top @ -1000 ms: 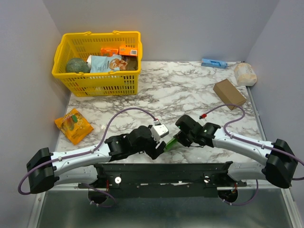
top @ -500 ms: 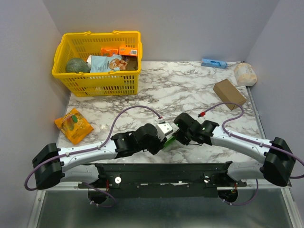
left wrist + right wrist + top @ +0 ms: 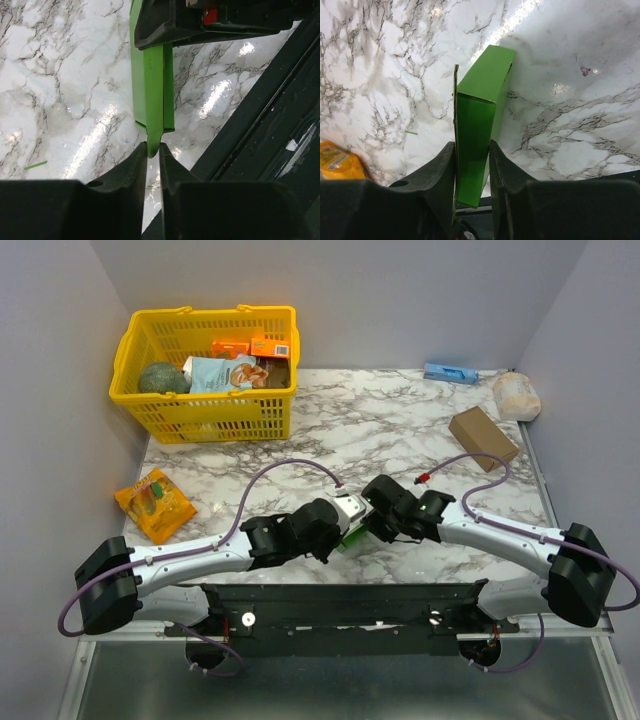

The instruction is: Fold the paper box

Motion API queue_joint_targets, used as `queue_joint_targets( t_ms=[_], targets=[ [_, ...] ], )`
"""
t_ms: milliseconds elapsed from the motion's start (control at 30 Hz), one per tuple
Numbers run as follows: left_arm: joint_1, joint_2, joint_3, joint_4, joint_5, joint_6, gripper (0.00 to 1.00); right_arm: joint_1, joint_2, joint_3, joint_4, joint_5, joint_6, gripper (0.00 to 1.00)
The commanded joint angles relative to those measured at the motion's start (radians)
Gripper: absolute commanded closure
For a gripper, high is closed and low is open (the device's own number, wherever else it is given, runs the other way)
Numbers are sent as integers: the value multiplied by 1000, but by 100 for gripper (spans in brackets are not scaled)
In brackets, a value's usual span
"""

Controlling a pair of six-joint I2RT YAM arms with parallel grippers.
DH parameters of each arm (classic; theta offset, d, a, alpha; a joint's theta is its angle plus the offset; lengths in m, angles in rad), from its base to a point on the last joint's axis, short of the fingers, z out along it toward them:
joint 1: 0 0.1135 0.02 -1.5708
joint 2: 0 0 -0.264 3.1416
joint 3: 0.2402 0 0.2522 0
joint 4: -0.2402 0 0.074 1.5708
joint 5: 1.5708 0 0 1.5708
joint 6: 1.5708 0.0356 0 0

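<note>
The paper box (image 3: 352,536), bright green thin card, is held just above the marble table near its front edge, between both grippers. My right gripper (image 3: 471,149) is shut on it, gripping its boxy body (image 3: 482,115) across the width. My left gripper (image 3: 153,150) is shut on the tip of a small flap (image 3: 153,145) at the box's near end (image 3: 152,90). In the top view the left gripper (image 3: 344,523) and the right gripper (image 3: 372,527) meet nose to nose over the box, hiding most of it.
A yellow basket (image 3: 205,405) with groceries stands at the back left. An orange packet (image 3: 155,503) lies at the left. A brown cardboard box (image 3: 483,437), a white bag (image 3: 516,395) and a blue item (image 3: 450,372) sit at the back right. The black frame rail (image 3: 345,600) runs along the near edge.
My left gripper has moved right to the box and closed its jaws on the flap. The right gripper, still holding the box, has shifted slightly left.
</note>
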Motion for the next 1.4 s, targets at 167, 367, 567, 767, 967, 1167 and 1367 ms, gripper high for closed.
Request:
queue_joint_targets(
  t_ms=[167,367,567,767,967,1167,1367],
  targets=[
    [3,25,36,17,-82,-117,100,23,31,52,-68,80,50,72],
    [5,28,53,47,-131,-267,100,48,57,58,-70,84,134,72],
    [3,4,36,60,-226,-335,100,55,68,60,-71,80,175,72],
    [14,-10,25,67,-232,-260,100,61,43,37,-44,92,168,42],
    [40,-13,-6,95,-104,-143,100,60,-32,43,-47,204,-19,12],
    [120,-39,-21,90,-22,-96,100,61,-101,69,-145,288,-355,8],
    [210,-33,-17,75,154,-4,100,60,-227,19,-58,293,-786,7]
  ],
)
